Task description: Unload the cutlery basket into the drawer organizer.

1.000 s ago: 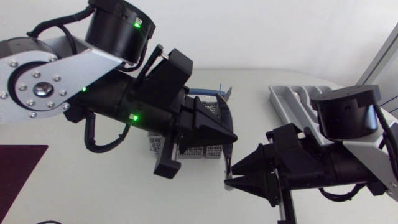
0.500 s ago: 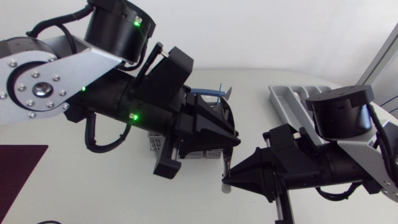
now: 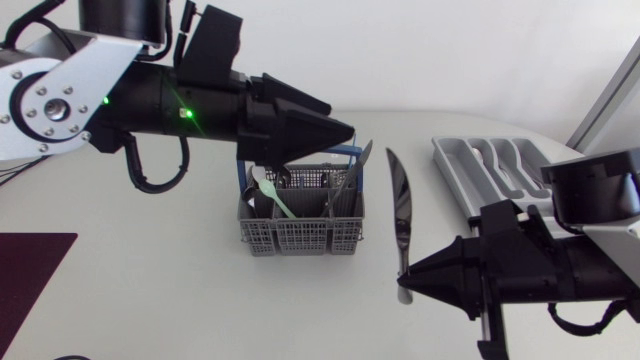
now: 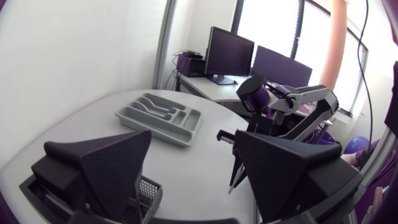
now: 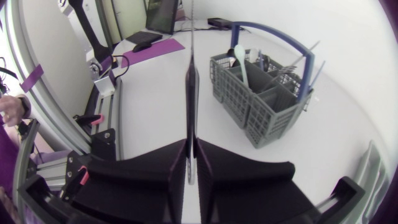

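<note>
Knife [image 3: 398, 210]: polished metal, glossy, mirror-like blade.
Cutlery basket [image 3: 300, 232]: grey plastic mesh, matt. Basket handle [image 5: 267, 26]: blue, smooth.
Utensil [image 3: 278, 200] in basket: pale green plastic, smooth.
Drawer organizer [image 3: 470, 170]: grey moulded plastic, smooth, slight sheen.
Table [image 3: 150, 290]: white, smooth, matt.
Left gripper [image 3: 345, 130], right gripper [image 3: 405, 288]: black, matt. Fingers [image 4: 118, 165] finely textured.
Left arm link [image 3: 60, 80]: silver-grey metal, satin finish.

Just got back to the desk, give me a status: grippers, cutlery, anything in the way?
Right gripper shut on knife, beside cutlery basket. Left gripper open over basket. Nothing seen between knife and drawer organizer.
</note>
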### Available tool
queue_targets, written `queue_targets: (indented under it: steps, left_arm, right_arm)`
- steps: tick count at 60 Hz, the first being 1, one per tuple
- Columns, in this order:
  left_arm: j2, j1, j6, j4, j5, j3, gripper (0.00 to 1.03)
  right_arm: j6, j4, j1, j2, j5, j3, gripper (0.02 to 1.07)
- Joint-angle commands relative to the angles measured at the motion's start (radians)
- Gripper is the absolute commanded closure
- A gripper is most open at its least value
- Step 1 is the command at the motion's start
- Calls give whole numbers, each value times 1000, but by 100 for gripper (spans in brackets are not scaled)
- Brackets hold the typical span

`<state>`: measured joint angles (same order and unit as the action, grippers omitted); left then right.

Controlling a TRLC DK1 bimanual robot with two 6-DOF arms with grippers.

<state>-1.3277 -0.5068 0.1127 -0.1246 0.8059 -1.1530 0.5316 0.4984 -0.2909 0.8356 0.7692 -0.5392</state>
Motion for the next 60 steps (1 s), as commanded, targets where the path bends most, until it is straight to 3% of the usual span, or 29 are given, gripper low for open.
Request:
queue_targets:
  steps: [1,17,28,34,47,60]
  left_arm:
    - [-1,30,-48,17,-10,-28,6]
    - [-7,70,-36,26,-82,-19,6]
    - [-41,67,-4,29,-215,-17,7]
    - [-62,24,58,2,-320,-13,7]
    - [-123,-81,162,-38,-557,-10,7]
    - [-174,-125,194,-56,-657,-20,7]
  right_arm:
    - [76,8,90,-4,28,19,101]
    - [200,17,371,96,96,-8,101]
    - [215,-44,561,235,97,-90,101]
    - [226,-84,668,341,93,-160,101]
    - [197,-123,819,622,-4,-397,101]
    - [128,-116,895,886,-162,-686,101]
